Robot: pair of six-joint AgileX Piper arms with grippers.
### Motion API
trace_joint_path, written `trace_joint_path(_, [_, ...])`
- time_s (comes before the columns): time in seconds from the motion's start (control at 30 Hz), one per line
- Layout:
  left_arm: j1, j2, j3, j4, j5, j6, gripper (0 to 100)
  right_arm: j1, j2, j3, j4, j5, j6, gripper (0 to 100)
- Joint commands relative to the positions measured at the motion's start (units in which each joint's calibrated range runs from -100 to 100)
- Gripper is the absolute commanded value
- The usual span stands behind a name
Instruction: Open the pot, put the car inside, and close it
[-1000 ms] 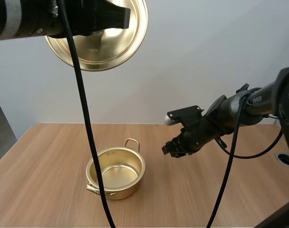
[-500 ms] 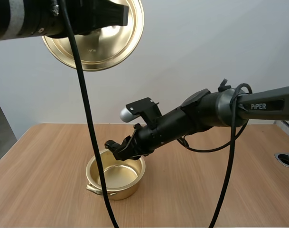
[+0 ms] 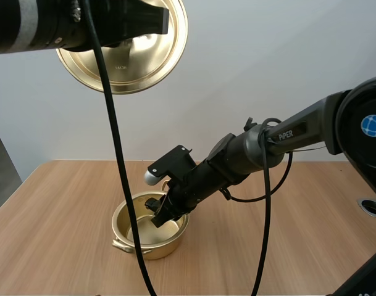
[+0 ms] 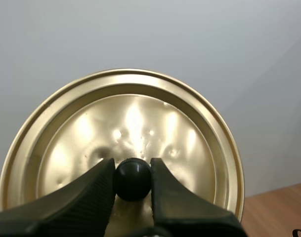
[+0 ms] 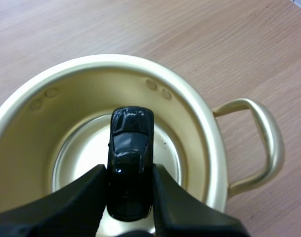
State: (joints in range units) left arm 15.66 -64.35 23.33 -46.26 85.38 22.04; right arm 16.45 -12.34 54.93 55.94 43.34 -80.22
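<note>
left jaws: pinching the black knob [image 4: 132, 178] of the lid [image 4: 140, 113], one finger on each side, tight on it.
lid: golden and round, held high above the bench [image 3: 268, 246] and well apart from the pot [image 5: 194, 128]. Its knob side faces the left jaws and its disc spreads out just beyond their tips.
right jaws: clamped on the car [image 5: 130, 163], fingers pressed against its two flanks.
car: small, black and glossy, held lengthwise between the right jaws. One end pokes out past the tips, right over the pot's floor. Whether it touches that floor, I cannot tell.
pot: golden and open, sitting on the bench straight beneath the right jaws. In the high view they dip in at its mouth.
handle [image 5: 266, 143]: a loop outside the rim, off to one side of the right jaws.
right arm [image 3: 249, 154]: slants down across the bench to the pot.
</note>
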Motion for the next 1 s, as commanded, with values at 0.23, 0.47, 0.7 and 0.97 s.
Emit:
trace_joint_path(0.23, [0.03, 0.14, 0.02, -0.04, -0.13, 0.81, 0, 0.04, -2.32, 0.02, -0.22, 5.47, 1.36, 45])
trace_joint_path(0.47, [0.03, 2.03, 0.78, 0.1, 1.57, 1.0, 0, -4.07, -13.58, 0.02, -10.41, -5.23, 12.73, 0])
trace_joint_path(0.7, [0.03, 5.15, 12.03, -0.06, 3.76, 5.56, 0, -14.47, -24.52, 0.02, -22.1, -6.29, 24.34, 0])
trace_joint_path(0.97, [-0.05, 13.83, 31.93, 1.19, 10.37, 15.77, 0, -22.99, -33.58, 1.61, -22.11, -3.86, 24.68, 0])
